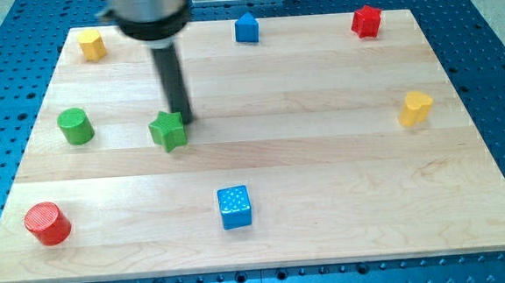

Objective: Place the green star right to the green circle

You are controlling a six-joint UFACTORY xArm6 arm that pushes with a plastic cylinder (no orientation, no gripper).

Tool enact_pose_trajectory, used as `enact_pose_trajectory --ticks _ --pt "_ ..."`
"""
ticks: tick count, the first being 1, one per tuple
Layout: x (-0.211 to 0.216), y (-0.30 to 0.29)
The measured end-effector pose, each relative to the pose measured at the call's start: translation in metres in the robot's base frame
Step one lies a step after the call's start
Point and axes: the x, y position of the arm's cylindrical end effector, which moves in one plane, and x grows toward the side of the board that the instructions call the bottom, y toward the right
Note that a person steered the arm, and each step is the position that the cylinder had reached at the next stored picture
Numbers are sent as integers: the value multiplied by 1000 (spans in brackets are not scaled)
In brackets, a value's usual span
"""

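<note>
The green star (168,131) lies on the wooden board (324,155), left of centre. The green circle (75,126) stands to the star's left, near the board's left edge, with a gap of about a block's width or two between them. My tip (182,117) is at the star's upper right corner, touching or nearly touching it. The rod rises from there to the arm's dark body at the view's top.
A yellow block (93,45) sits at the top left, a blue block (245,27) at the top middle, a red star (366,20) at the top right. A yellow heart-like block (416,108) is at the right, a blue cube (234,206) at the bottom middle, a red cylinder (47,223) at the bottom left.
</note>
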Motion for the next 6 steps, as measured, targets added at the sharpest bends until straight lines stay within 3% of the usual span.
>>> enact_pose_trajectory --ticks 1,2,3,4,5,6 --pt "38 -13" --pt "77 -79" --pt "42 -117" --pt "41 -93" --pt "5 -38" --pt "-8 -92"
